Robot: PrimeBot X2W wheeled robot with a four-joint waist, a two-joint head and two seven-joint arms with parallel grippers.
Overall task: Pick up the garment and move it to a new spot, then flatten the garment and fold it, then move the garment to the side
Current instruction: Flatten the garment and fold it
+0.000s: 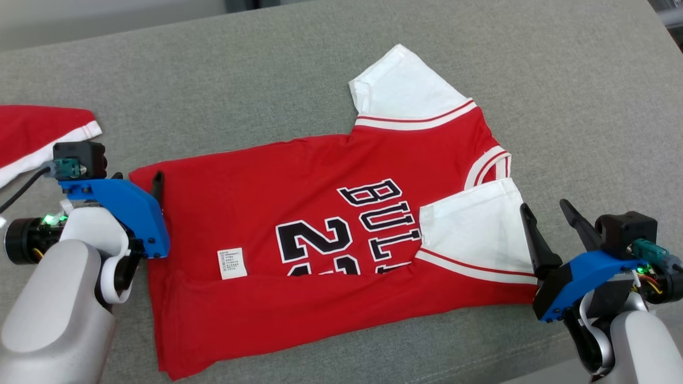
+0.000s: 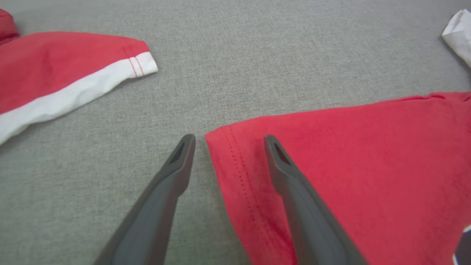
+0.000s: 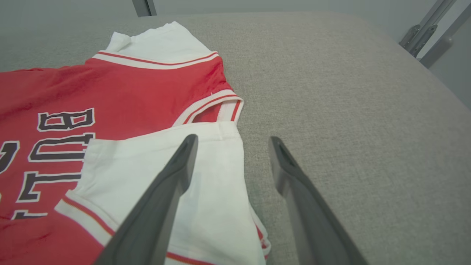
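Two red garments on the counter (image 1: pixel 576 74): jersey (image 1: pixel 256 213) central, second garment (image 1: pixel 32 133) at left edge; room rightward. Left gripper (image 2: pixel 229 138), right gripper (image 3: pixel 232 138): jaws spread, empty.

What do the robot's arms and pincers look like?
The left pincer and right pincer each have two long, dark grey fingers tapering to thin tips. They sit on bright blue mounts topped by boxy black cameras. The forearms are rounded and pale grey. A black cable leaves the left camera, and tiny green lights glow at the wrists.
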